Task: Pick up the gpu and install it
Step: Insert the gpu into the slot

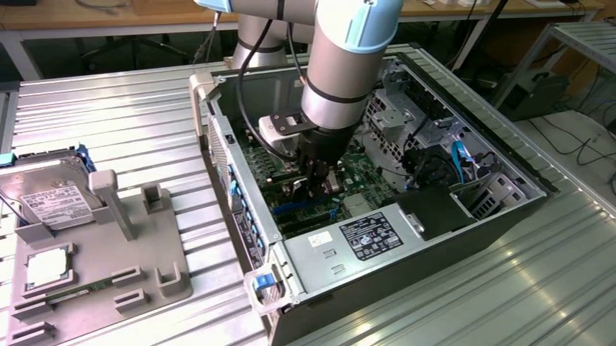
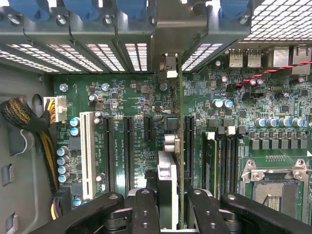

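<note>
The gpu point(image 2: 168, 175) shows edge-on in the wrist view as a thin upright card with silver parts on one face. Its far end reaches toward the case's rear slot openings point(image 2: 168, 66). My gripper point(image 2: 174, 209) is shut on it, one black finger point(image 2: 145, 209) on each side. The card stands over the green motherboard point(image 2: 122, 97), right beside a long black expansion slot point(image 2: 188, 146); whether it touches the slot I cannot tell. In the exterior view my gripper point(image 1: 318, 186) reaches straight down into the open computer case point(image 1: 500, 155).
Other black slots point(image 2: 128, 151) and a white slot point(image 2: 87, 151) lie beside the card, with memory sticks point(image 2: 209, 161) and a CPU socket point(image 2: 280, 187) on the other side. A power supply point(image 1: 356, 241) fills the case's near end. A hard drive point(image 1: 53, 202) rests on the grey fixture point(image 1: 144, 274).
</note>
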Robot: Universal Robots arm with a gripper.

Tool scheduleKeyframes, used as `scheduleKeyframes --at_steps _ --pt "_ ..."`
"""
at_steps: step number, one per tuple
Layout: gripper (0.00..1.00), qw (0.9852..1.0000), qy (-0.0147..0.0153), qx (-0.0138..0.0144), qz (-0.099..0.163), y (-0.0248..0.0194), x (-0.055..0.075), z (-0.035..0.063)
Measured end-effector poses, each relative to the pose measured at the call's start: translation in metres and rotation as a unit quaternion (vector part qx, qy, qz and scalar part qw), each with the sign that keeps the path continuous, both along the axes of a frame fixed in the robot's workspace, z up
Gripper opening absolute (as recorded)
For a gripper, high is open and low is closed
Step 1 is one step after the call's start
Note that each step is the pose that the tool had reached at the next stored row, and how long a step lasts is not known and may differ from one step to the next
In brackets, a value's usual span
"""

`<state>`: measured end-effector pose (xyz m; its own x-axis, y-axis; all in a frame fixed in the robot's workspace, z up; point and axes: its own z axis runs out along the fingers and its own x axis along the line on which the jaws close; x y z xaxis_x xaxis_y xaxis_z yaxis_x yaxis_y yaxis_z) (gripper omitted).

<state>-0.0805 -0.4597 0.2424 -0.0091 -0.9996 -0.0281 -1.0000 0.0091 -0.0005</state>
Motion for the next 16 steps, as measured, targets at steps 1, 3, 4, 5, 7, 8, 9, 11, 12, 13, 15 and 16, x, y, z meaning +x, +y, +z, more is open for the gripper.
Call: scheduleKeyframes --at_steps 1,3,4,5,7,8,9,11,12,13,15,16 --pt "0.28 1.0000 0.0000 -0.0001 0.000 0.0000 0.0000 -0.0002" --pt "0.28 1.0000 0.0000 0.0000 0.000 0.0000 0.0000 -0.0007" --pt "0.28 1.0000 0.0000 0.0000 0.000 0.0000 0.0000 -0.0010" --pt "0.28 1.0000 0.0000 0.0000 0.000 0.0000 0.0000 -0.0013" --pt "0.28 1.0000 0.0000 0.0000 0.000 0.0000 0.0000 -0.0020" --pt "0.28 1.0000 0.0000 0.0000 0.000 0.0000 0.0000 -0.0023" --pt "0.28 1.0000 0.0000 -0.0001 0.000 0.0000 0.0000 -0.0026" --pt "0.28 1.0000 0.0001 -0.0002 0.000 -0.0001 0.0000 -0.0030" --pt "0.28 1.0000 0.0001 -0.0001 0.000 -0.0001 0.0000 -0.0033" --pt "0.28 1.0000 0.0000 -0.0001 0.000 0.0000 0.0000 -0.0036" --pt "0.28 1.0000 0.0000 0.0000 0.000 0.0000 0.0000 -0.0042" --pt "0.28 1.0000 0.0000 0.0000 0.000 0.0000 0.0000 -0.0046"
